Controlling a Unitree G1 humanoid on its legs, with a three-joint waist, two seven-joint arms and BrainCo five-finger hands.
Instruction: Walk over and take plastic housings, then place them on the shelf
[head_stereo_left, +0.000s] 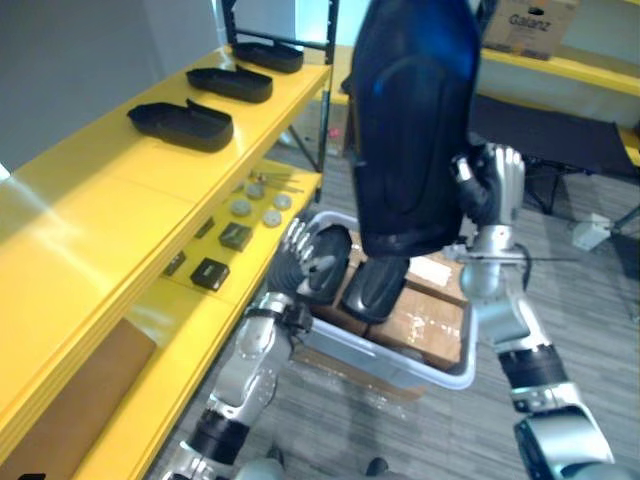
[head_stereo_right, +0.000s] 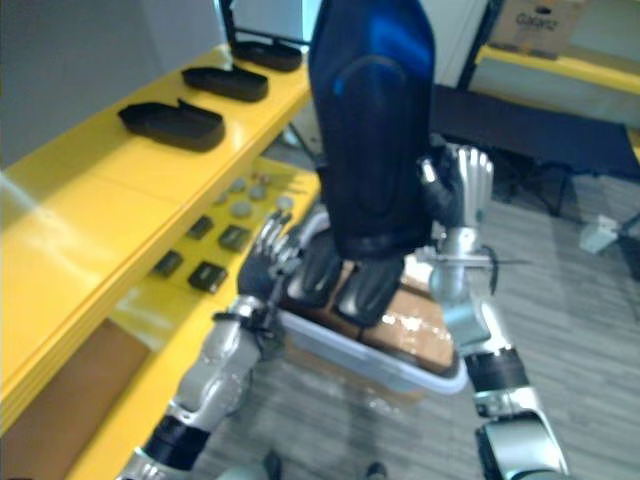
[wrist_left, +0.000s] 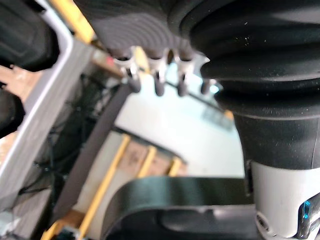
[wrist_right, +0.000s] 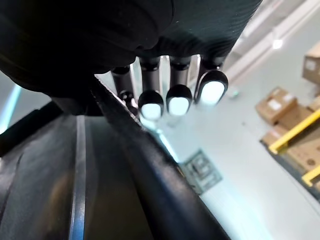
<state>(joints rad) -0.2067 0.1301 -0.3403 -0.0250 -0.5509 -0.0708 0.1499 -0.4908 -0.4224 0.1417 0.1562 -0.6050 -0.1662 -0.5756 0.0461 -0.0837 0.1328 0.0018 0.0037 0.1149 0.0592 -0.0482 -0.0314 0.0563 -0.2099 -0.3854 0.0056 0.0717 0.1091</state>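
As the step stands: one housing is on its way from the bin to the shelf, I judge; it is not yet placed.
Landmark: long yellow metal shelf (head_stereo_left: 90, 220), with two boards, one above the other.
Held housing: large black curved plastic housing (head_stereo_left: 415, 120), upright in the air, out from the shelf's front edge and higher than its top board; it does not touch the shelf.
Right hand: right hand (head_stereo_left: 495, 185) is on the housing's edge that is farther from the shelf, with its fingers curled over this edge, so it clasps the housing.
Left hand: left hand (head_stereo_left: 305, 255) is lower, between the shelf's lower board and the housing's bottom end, with fingers spread and holding nothing. I cannot tell whether it touches the housing.
Already on the shelf: three black shallow plastic housings (head_stereo_left: 182, 124) lie in a row on the top board, with free board beside them.
Lower board: small black square blocks (head_stereo_left: 210, 273) and grey round discs (head_stereo_left: 240, 207).
Bin: pale grey plastic bin (head_stereo_left: 400, 360) is just beside the shelf's lower board, with further dark housings (head_stereo_left: 375, 285) inside.
How to do it well: bring the left hand under the bottom end, because a grip on one edge may let so tall a part swing. Then tilt it flat, carry it over the free part of the top board clear of the row, lower it until it rests, and only then release.
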